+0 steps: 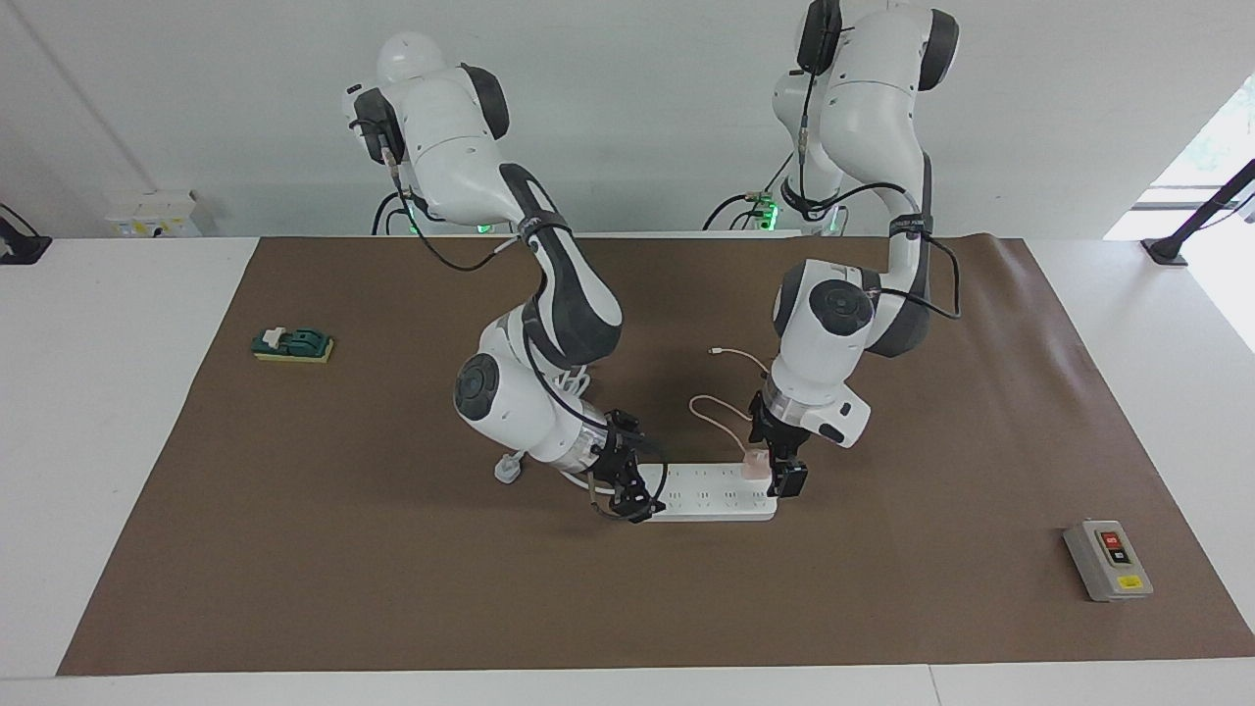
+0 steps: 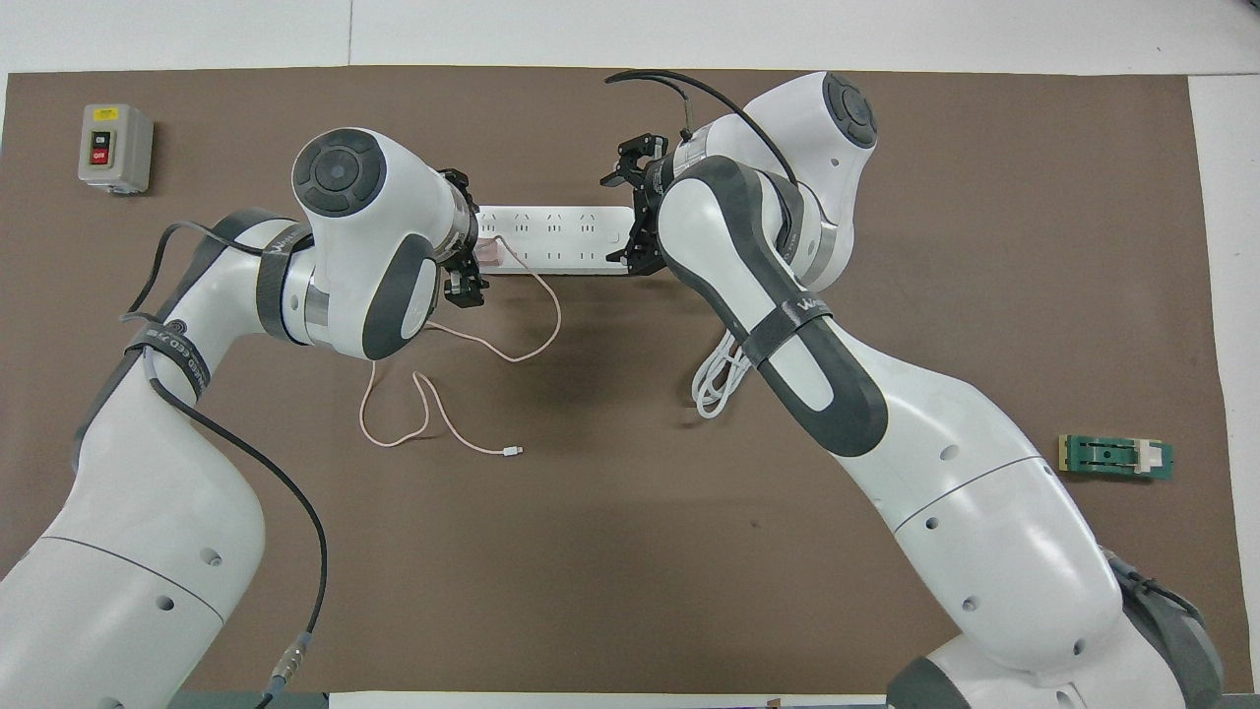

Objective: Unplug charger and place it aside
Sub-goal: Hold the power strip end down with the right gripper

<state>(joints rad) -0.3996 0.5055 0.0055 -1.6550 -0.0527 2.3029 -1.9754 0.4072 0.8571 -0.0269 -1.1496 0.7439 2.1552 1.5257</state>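
Note:
The pale-pink charger sits plugged into the white power strip, at the strip's end toward the left arm. It also shows in the overhead view, half covered. Its thin pink cable loops over the mat toward the robots. My left gripper is low at the charger, right against it. My right gripper is down on the strip's other end, where the thick white cord leaves it.
The strip's white cord lies coiled nearer the robots, with its plug under the right arm. A grey switch box sits toward the left arm's end. A green switch block sits toward the right arm's end.

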